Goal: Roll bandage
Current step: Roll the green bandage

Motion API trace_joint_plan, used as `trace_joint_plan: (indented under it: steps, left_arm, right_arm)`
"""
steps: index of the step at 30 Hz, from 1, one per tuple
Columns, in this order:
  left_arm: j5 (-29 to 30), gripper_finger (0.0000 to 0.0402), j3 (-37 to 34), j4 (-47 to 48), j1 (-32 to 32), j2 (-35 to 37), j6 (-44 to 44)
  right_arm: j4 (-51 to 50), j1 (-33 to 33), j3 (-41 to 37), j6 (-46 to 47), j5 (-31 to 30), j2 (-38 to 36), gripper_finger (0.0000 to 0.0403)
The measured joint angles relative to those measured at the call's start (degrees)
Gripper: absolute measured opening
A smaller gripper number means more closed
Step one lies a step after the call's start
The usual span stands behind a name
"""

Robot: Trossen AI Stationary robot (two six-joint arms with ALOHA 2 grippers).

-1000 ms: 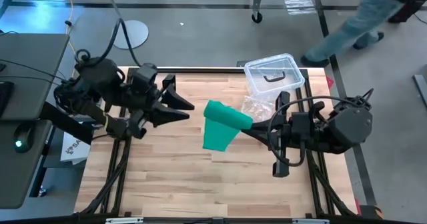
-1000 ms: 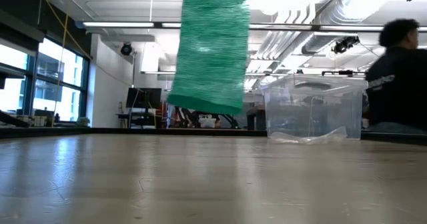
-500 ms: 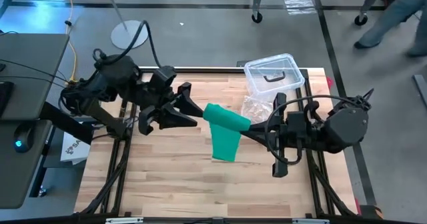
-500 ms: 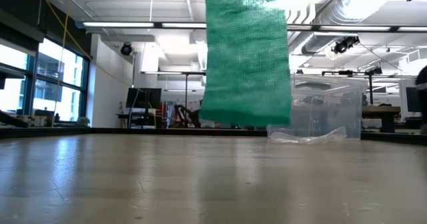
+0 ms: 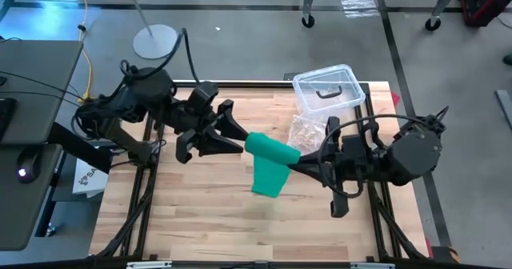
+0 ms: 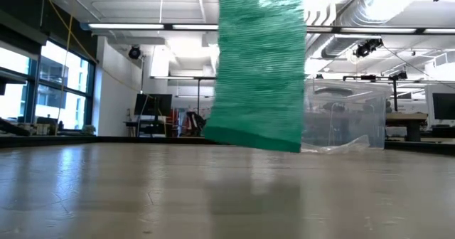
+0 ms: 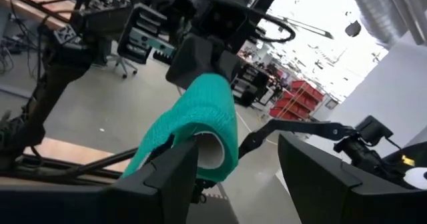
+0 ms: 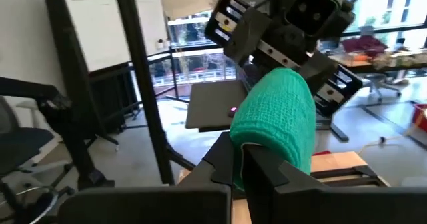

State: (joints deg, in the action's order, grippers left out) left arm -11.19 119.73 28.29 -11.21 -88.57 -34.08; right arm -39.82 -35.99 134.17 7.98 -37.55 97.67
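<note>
We hold the bandage (image 5: 270, 161) in the air over the middle of the table (image 5: 208, 221), partly wound: a green roll sits on the closed fingers of the right gripper (image 5: 294, 158), which reach in from the right and are clamped on it, while a loose tail hangs straight down from the roll. In the low view the tail's bottom edge (image 6: 252, 136) hangs just above the wood and seems not to touch it, though we cannot be sure. The left gripper (image 5: 237, 138) comes in from the left with its jaws apart, tips just beside the left end of the roll; in the left wrist view the roll's open core (image 7: 212, 147) sits between the two dark fingers (image 7: 170, 177), nothing yet pinched. The clear plastic box (image 5: 326, 90) and the crinkly bag (image 5: 308, 127) lie at the back, right of centre, close behind the work. Judgement: the step in hand is a regrasp so that winding can go on. To do it well, we should close the left fingers on the roll itself, not on the hanging tail, and seat them squarely across the end so the layers stay aligned. The right grip should let go only once the left one is firm, otherwise the roll may drop or unwind. Keeping light tension on the tail should keep the wraps tight and even; slack risks a skewed, telescoping roll.
</note>
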Motion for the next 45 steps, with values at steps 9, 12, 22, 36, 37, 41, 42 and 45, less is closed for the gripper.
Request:
trace_joint_plan:
  steps: [9,12,22,36,37,41,42,45]
  left_arm:
    - [0.9,0.0205,0.0,-0.7,0.0,-0.6,-3.0]
    - [1.1,0.0204,0.0,-0.2,0.3,-0.7,-4.4]
    - [-0.2,0.0204,0.0,-0.3,0.3,-1.5,-6.0]
    - [-0.7,0.0034,0.0,-1.1,0.3,-2.3,1.5]
    - [-0.8,0.0019,0.0,-1.3,0.3,-2.3,3.0]
    - [-0.4,0.0018,0.0,-1.1,0.1,-2.3,10.3]
    - [-0.2,0.0017,0.0,-1.1,-0.2,-2.3,13.4]
    - [0.6,0.0008,0.0,-0.6,-1.2,-2.3,25.3]
  right_arm:
    - [-0.3,0.1,0.0,0.1,-0.4,0.0,0.0004]
    - [-0.4,0.1,0.0,-0.3,-0.8,0.0,0.0004]
    - [-2.1,1.4,0.0,2.9,-0.7,0.1,0.0004]
    - [-2.8,1.7,0.0,3.8,0.1,0.0,0.0014]
    - [-2.8,1.8,0.0,3.9,0.0,0.0,0.0018]
    - [-2.8,1.8,0.0,6.7,-0.1,0.0,0.0048]
    - [-2.8,1.8,0.0,7.9,-0.2,0.0,0.0060]
    - [-2.8,1.8,0.0,12.0,-0.3,0.0,0.0098]
